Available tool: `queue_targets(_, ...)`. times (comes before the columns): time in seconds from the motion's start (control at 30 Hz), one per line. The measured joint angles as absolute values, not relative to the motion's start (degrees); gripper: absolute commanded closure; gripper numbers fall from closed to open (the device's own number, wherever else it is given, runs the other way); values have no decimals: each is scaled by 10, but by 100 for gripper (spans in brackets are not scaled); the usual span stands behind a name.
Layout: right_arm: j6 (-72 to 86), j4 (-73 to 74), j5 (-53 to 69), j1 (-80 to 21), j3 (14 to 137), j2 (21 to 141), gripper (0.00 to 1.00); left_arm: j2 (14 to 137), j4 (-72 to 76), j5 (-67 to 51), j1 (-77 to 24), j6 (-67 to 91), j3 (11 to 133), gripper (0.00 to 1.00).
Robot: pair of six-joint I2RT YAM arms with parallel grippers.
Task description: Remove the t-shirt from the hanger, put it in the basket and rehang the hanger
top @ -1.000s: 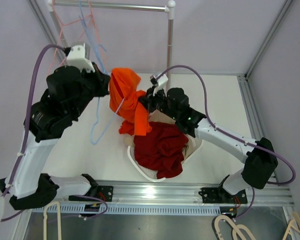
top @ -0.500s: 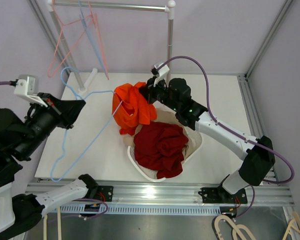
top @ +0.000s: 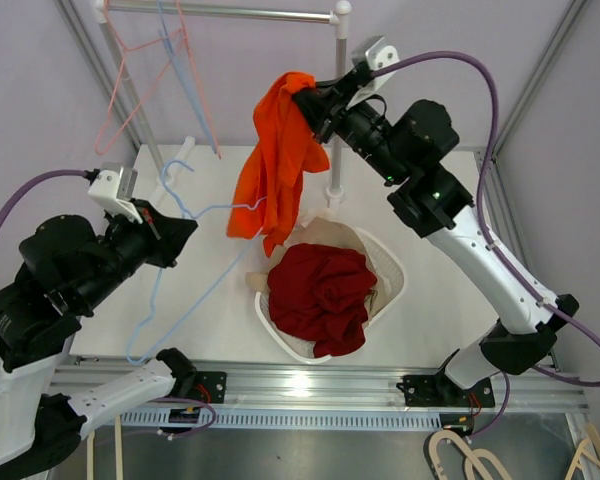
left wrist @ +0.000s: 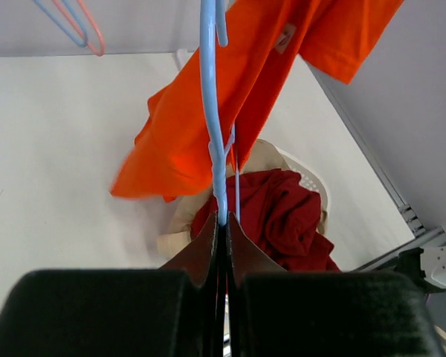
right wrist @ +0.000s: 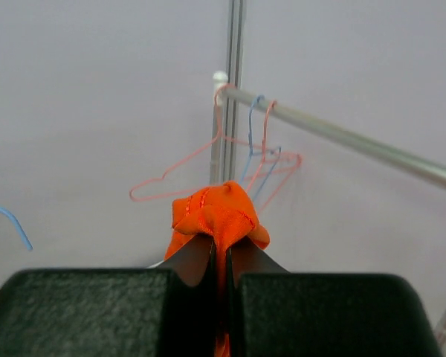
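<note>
The right pincer (top: 310, 100) is clamped on a bunch of the orange t-shirt (top: 275, 165) and holds it high over the far side of the bench (top: 450, 300). The shirt's tail dangles above the basket (top: 396, 272). At the left, the left pincer (top: 185, 228) grips the blue hanger (left wrist: 208, 74), whose far tip reaches the shirt's lower folds.

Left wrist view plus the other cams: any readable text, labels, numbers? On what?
No text can be read in any view.
The neck tag on the orange t-shirt: too small and blurred to read.
The blue hanger and laundry basket: no print shows.
</note>
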State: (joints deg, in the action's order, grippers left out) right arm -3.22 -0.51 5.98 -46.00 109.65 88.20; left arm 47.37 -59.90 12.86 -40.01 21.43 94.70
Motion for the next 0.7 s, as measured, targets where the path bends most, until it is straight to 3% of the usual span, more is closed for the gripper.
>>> queue_targets(0.33, -108, -6, 54, -470, 1174, 875, 100, 391, -589, 98, -400, 199, 946, 99)
queue_targets(0.7, -132, 20, 13, -468, 1136, 892, 100, 337, -609, 119, -400, 192, 1036, 99)
